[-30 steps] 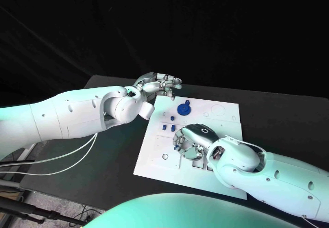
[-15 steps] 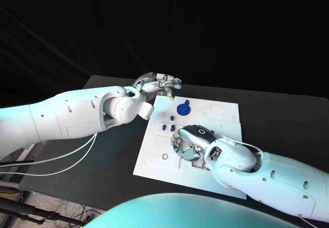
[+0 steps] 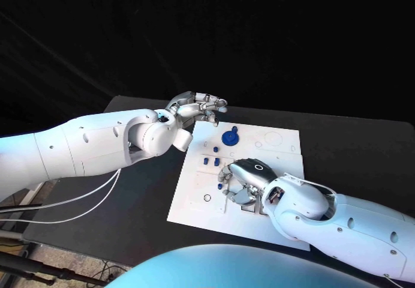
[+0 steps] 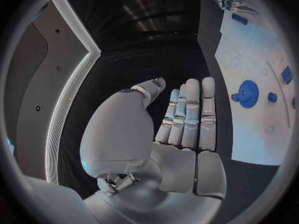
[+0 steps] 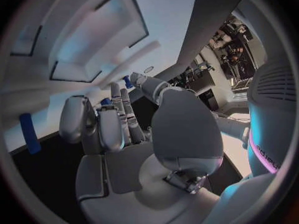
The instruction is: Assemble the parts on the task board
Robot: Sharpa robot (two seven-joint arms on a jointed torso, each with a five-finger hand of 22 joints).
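1. Nearest the robot, the right hand (image 3: 244,180) sits low over the middle of the task board (image 3: 197,204), a little closer to the board's near edge than it was a second ago; over that second it has drifted slightly toward the board's left side and then eased back.
2. That small shuffle suggests it is letting go of a part it has placed, though the assembly looks unfinished.
3. The right hand's fingers (image 5: 123,115) curl downward against the board. A small blue part (image 5: 129,80) shows at their tips, and they are letting it go.
4. Just beyond that hand, small blue pieces (image 3: 207,161) stand in the board near its left edge.
5. Farther on, a round blue gear (image 3: 230,138) sits near the board's far edge.
6. Farthest away, the left hand (image 3: 201,107) hovers at the board's far left corner, unmoved over the last second. Its fingers (image 4: 190,113) lie straight and close together, holding nothing.
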